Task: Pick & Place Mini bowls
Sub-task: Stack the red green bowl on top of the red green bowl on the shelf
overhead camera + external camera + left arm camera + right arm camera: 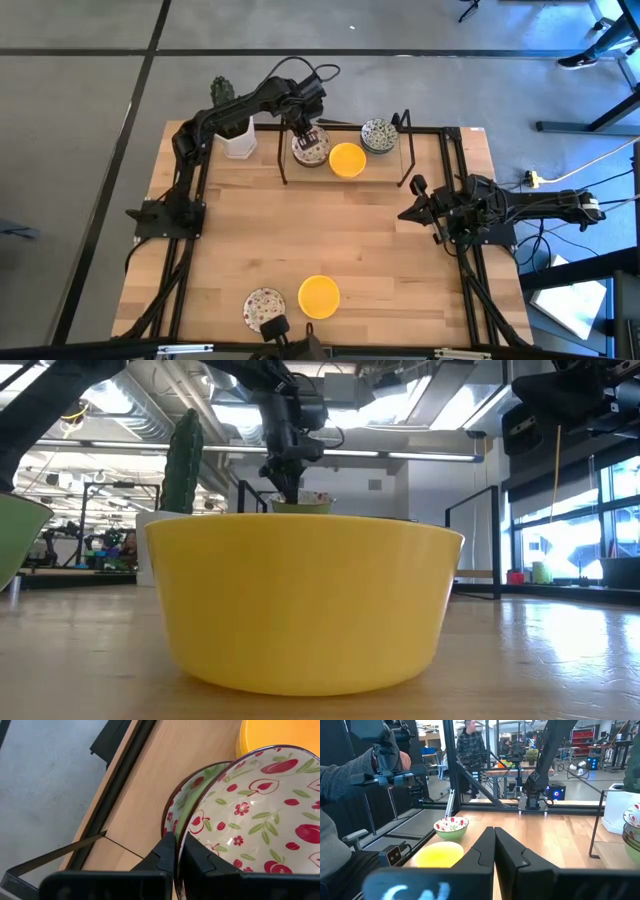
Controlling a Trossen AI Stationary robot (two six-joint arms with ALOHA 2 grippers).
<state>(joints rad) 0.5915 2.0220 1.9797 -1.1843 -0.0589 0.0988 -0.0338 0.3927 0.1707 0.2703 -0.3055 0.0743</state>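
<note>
From above, the left tool (pixel 309 135) is at the far side of the wooden table (pixel 380 240), clamped on the rim of a red-speckled bowl (pixel 311 150) that sits atop a stack. Just right of it lies a yellow bowl (pixel 347 159), and further right a green-blue patterned bowl (pixel 378 134). A white pot with a cactus (pixel 238 138) stands left of the stack. At the near edge rest another red-speckled bowl (pixel 263 308) and another yellow bowl (pixel 319 296), side by side. The right tool (pixel 408 213) waits over the table's right side.

At table height, a yellow bowl (pixel 300 600) fills the foreground; behind it the left tool (pixel 288 480) hangs over a bowl (pixel 301 506) at the far edge, with the cactus (pixel 182 460) to the left.

From the left wrist, the fingers (pixel 167 857) pinch the rim of the top speckled bowl (pixel 255 815), which is tilted above another speckled bowl (pixel 187 802) beneath.

From the right wrist, the right tool (pixel 494 847) has its fingers together, holding nothing. Ahead lie a yellow bowl (pixel 440 854) and a speckled bowl (pixel 451 827). A person (pixel 470 747) stands in the room beyond.
</note>
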